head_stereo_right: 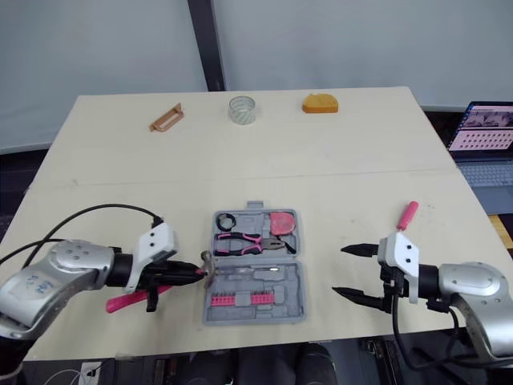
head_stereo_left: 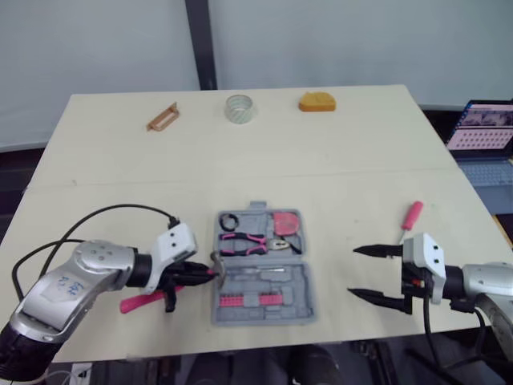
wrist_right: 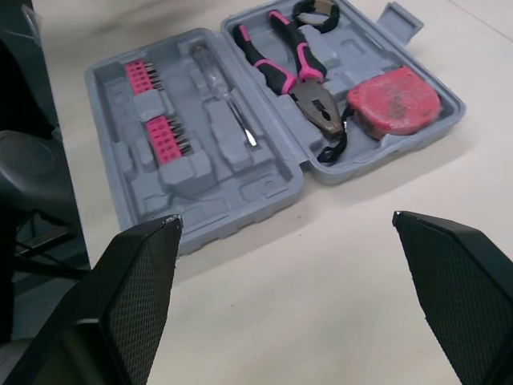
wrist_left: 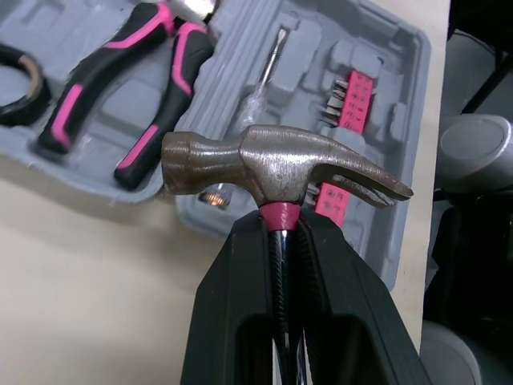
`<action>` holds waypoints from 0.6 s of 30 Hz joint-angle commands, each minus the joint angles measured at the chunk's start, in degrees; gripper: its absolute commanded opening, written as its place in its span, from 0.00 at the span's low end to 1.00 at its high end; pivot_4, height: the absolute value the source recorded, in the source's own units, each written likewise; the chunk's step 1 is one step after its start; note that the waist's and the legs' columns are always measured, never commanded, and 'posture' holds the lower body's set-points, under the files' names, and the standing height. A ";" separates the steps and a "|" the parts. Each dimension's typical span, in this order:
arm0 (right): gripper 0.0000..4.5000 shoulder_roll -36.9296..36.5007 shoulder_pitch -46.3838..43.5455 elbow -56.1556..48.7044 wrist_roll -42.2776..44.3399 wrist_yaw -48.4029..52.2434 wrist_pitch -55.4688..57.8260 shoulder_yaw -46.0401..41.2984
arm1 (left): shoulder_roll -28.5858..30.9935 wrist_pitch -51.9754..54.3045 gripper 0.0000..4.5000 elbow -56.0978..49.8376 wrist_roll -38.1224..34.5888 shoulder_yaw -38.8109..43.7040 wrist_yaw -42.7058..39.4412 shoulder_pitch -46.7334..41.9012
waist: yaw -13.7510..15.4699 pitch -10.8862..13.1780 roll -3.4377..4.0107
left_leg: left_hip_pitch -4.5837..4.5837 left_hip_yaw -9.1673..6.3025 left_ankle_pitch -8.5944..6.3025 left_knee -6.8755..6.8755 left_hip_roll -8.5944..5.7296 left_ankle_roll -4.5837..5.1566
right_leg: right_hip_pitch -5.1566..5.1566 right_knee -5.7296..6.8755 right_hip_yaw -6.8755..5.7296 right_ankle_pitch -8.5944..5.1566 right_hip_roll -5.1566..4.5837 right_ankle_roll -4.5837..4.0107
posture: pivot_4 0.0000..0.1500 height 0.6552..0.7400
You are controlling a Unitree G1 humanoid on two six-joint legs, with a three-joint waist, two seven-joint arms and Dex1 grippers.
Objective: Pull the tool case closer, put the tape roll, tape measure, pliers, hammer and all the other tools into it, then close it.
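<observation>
Hammer step in hand: the left gripper (head_stereo_left: 199,274) is clamped on the hammer (wrist_left: 280,164) just below its head, at the tool case's (head_stereo_left: 300,309) left edge. The pliers (head_stereo_left: 243,243) and tape measure (head_stereo_left: 286,222) lie in the case's far half. The right gripper (head_stereo_left: 353,271) hangs wide open and empty to the case's right. Next, I judge, the hammer needs swinging over the case's near half and seating in a free recess.

Head stereo pair looks down on the counter (head_stereo_left: 321,160); both wrist cameras face the tool case (head_stereo_left: 296,298) closely from opposite sides.
</observation>
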 commanded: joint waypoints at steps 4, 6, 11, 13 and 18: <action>1.00 -0.24 0.67 -1.67 3.51 1.19 2.20 -1.92 | -2.49 -0.68 0.00 -2.27 3.34 -6.90 0.19 -4.50 | -0.01 0.00 0.00 | -0.01 0.00 0.00 0.00 0.00 0.00 | 0.00 0.00 -0.01 0.00 0.00 0.00 | 1.00 1.00; 1.00 -0.68 0.90 -2.11 3.65 1.10 2.96 -1.76 | -4.05 -0.34 0.00 -1.94 4.57 -9.21 0.77 -6.10 | -0.02 0.00 0.00 | -0.01 0.00 0.00 0.00 0.00 0.00 | 0.00 0.00 0.00 0.00 0.00 0.00 | 1.00 1.00; 1.00 -0.53 1.66 -3.43 5.06 1.10 4.07 -2.07 | -7.67 2.26 0.00 -1.81 5.89 -13.81 0.84 -12.14 | -0.32 0.02 0.19 | -0.40 -1.06 0.08 -0.03 -0.27 0.18 | 1.06 -0.42 -1.13 0.00 -0.27 0.01 | 1.00 1.00; 1.00 -0.47 1.77 -3.60 5.25 0.74 4.49 -2.16 | -8.92 3.44 0.00 -1.49 6.20 -14.81 1.12 -14.25 | -0.48 0.05 0.26 | -0.28 -1.85 0.13 -0.04 -0.37 0.16 | 1.87 -0.87 -2.03 0.00 -0.33 0.01 | 1.00 1.00; 1.00 -0.38 1.61 -3.92 5.29 0.66 4.79 -1.93 | -13.23 5.70 0.00 0.22 7.86 -19.25 1.69 -20.43 | 0.66 0.06 0.30 | -0.12 -2.07 0.22 0.14 -0.29 0.00 | 1.82 -0.98 -2.09 0.00 -0.16 0.01 | 1.00 1.00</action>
